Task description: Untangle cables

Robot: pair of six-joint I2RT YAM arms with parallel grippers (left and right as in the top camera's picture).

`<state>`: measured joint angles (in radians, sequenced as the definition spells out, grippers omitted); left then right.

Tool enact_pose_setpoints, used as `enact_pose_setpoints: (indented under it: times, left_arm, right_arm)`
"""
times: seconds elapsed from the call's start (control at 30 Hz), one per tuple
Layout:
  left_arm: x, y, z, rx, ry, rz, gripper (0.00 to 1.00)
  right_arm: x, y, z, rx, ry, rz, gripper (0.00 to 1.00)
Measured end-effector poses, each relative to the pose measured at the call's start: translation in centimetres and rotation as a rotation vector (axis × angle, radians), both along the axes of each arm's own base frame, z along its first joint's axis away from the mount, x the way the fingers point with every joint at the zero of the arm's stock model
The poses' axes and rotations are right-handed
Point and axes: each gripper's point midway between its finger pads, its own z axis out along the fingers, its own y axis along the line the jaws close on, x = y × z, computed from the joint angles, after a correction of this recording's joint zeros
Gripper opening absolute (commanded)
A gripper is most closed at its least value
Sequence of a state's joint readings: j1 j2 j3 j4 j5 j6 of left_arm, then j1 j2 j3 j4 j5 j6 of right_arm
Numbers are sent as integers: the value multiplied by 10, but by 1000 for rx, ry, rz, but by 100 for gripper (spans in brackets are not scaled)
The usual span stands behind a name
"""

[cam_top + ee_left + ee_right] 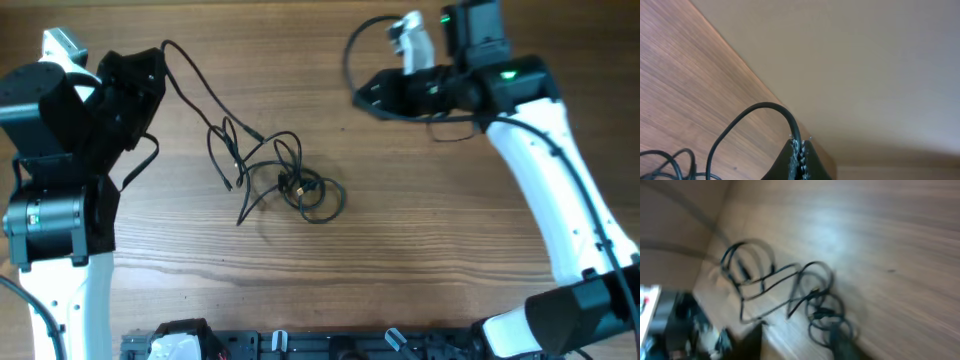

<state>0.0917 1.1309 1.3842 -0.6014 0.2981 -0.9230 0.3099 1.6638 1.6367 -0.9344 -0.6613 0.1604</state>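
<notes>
left tool (155, 60) in the upper left is clenched on one strand's end; that strand runs down and right to the cables (290, 185), a knotted clump mid-frame on the tabletop (430, 240); right tool (368, 97), upper right, looks nearer the clump; it's released, not clenched

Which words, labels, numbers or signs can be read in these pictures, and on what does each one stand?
None can be read.
The cables, the wooden table and the left tool bear no visible print.
The green light on the right arm is only a lamp.
The right wrist view is blurred.
</notes>
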Motion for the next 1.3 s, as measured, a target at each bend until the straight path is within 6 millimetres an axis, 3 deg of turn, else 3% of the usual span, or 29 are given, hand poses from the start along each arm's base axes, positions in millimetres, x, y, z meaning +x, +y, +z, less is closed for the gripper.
enact_pose_setpoints:
  times: [0.13,0.33,0.43,0.57,0.8,0.87,0.93,1.1,1.17,1.23,1.3]
  left_arm:
    - [9,0,19,-102,-61,26,4]
    - [15,-2,50,-230,-164,39,4]
    - [17,-2,69,-252,-237,32,4]
    - [17,-2,77,-273,-264,32,4]
    - [17,-2,77,-294,-261,35,4]
    - [17,-2,77,-294,-259,35,4]
    - [17,-2,76,-295,-253,37,4]
    - [16,-1,54,-277,-168,51,4]
    - [14,3,36,-214,-109,67,4]
    - [11,11,16,-135,-46,99,4]
    - [6,22,-6,-57,35,147,4]
  right_arm:
    - [-30,62,-24,-1,43,175,56]
    - [-45,122,-51,26,92,251,56]
    - [-47,141,-47,61,76,260,55]
    - [-54,166,-45,99,80,261,54]
    - [-47,201,-81,129,198,189,45]
    - [-40,206,-82,149,208,154,31]
    - [-33,205,-83,149,219,98,4]
    - [-24,189,-100,69,255,-9,4]
    - [-21,172,-110,19,282,-28,4]
    - [-12,137,-119,-48,305,-54,4]
    - [1,95,-108,-78,288,-86,4]
